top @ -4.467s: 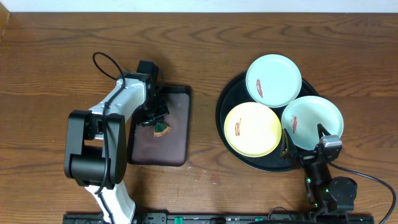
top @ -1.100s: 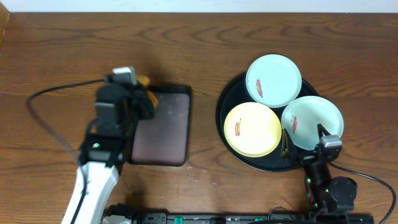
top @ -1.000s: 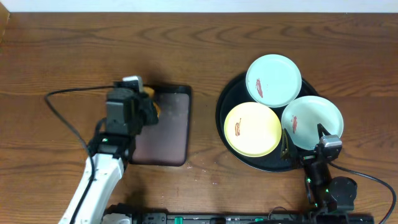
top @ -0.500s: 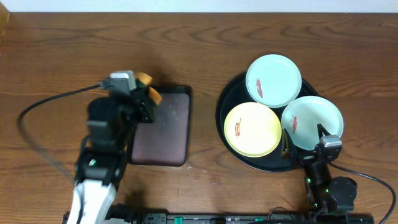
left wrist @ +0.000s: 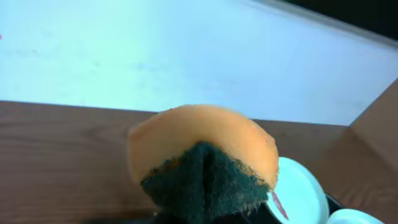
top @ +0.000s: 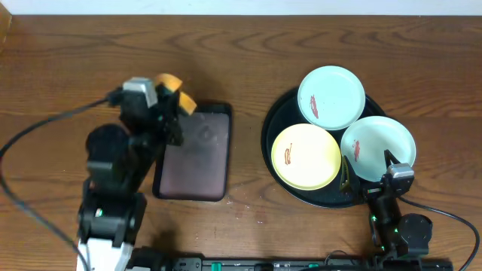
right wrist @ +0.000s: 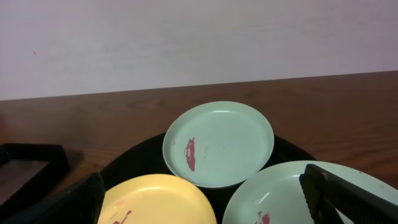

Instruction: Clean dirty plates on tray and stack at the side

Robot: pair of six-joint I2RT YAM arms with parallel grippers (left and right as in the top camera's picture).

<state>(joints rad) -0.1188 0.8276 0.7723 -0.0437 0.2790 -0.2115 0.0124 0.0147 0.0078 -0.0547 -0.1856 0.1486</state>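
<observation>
Three plates lie on the round black tray (top: 276, 117) at the right: a mint plate (top: 331, 97) at the back, a yellow plate (top: 305, 156) at the front left and a mint plate (top: 377, 147) at the front right, each with a red-brown smear. They also show in the right wrist view: back mint plate (right wrist: 218, 143), yellow plate (right wrist: 155, 200), front mint plate (right wrist: 298, 198). My left gripper (top: 175, 102) is shut on an orange and dark green sponge (left wrist: 203, 158), raised above the table at the left. My right gripper (right wrist: 202, 218) is open and empty at the tray's near edge.
A smaller dark rectangular tray (top: 196, 154) with rounded corners lies left of centre, partly under my left arm. The brown wooden table (top: 248, 60) runs to a pale wall behind. The right arm's base and cable sit at the front right edge.
My left arm lifted the sponge off the rectangular tray and raised it up and back. The right arm and the plates have not moved.
</observation>
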